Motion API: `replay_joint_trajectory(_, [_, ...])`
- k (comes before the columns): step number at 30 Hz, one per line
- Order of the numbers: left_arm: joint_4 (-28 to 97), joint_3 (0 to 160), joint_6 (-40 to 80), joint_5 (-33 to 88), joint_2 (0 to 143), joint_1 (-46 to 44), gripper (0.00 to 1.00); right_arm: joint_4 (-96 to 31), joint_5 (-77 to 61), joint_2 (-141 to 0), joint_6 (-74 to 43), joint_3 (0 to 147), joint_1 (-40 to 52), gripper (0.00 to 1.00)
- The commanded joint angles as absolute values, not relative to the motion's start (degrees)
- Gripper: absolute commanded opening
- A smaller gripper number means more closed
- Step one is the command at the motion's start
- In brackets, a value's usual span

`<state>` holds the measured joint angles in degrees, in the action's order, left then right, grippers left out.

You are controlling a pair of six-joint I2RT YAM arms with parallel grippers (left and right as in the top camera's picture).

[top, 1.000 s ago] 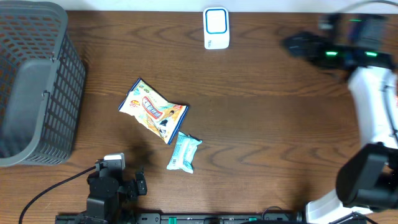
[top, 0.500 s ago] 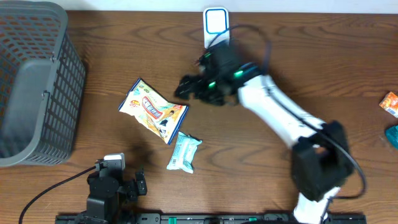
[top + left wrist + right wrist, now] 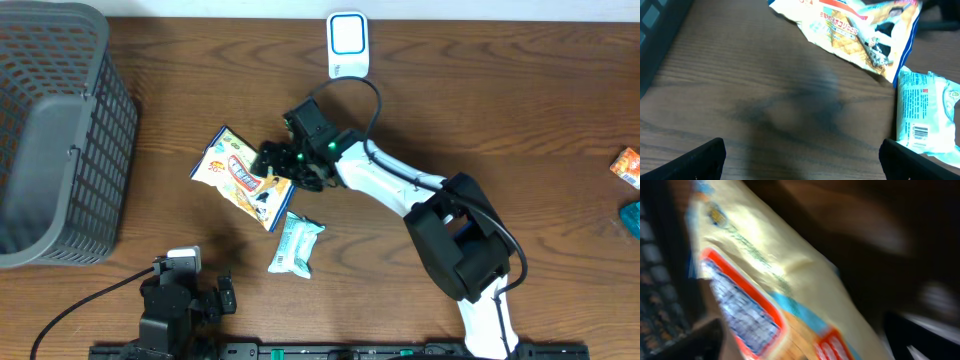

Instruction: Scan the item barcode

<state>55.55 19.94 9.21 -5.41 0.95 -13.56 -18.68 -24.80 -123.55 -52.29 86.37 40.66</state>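
right tool (image 3: 283,163) over the snack bag (image 3: 243,178), approaching from its right
the bag lies flat on the surface (image 3: 500,120), long axis running upper left to lower right in the overhead view; the right tool hovers at its right edge, jaws spread wide, nothing gripped. the left tool (image 3: 805,157) is well apart, wide open and empty.

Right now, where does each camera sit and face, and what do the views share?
Overhead: fixed above the table, looking straight down; both arms show, the right gripper at the yellow snack bag.
Left wrist: low over the table, facing the blue packet and the bag; its own open fingers at the bottom corners.
Right wrist: close over the bag, blurred; dark fingers at lower corners.
Shared: all three show the bag.
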Motion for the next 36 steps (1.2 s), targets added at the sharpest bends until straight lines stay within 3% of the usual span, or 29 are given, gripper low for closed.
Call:
replay_joint_trajectory(1, [56.1, 19.8, 9.3, -5.1, 0.6, -13.7, 0.98, -15.2, -24.8, -126.7, -56.0, 86.3, 42.3, 0.52])
replay_joint_trajectory(2, [56.1, 19.8, 9.3, -5.1, 0.6, -13.7, 0.98, -14.0, -24.8, -127.5, -56.4, 86.3, 42.5, 0.22])
replay_joint_trajectory(3, [56.1, 19.8, 9.3, -5.1, 0.6, -13.7, 0.98, -13.3, -24.8, -128.1, -56.6, 86.3, 42.5, 0.01])
replay_joint_trajectory(14, [56.1, 19.8, 9.3, -5.1, 0.6, -13.7, 0.98, -15.0, -35.1, -123.3, -62.7, 86.8, 41.1, 0.01])
replay_joint_trajectory(31, [56.1, 19.8, 9.3, -5.1, 0.6, -13.7, 0.98, -24.9, -30.4, -93.8, -63.4, 86.9, 40.0, 0.01])
replay_joint_trajectory(36, [56.1, 19.8, 9.3, -5.1, 0.6, -13.7, 0.98, -31.1, -28.4, -88.8, -57.3, 86.9, 39.6, 0.01])
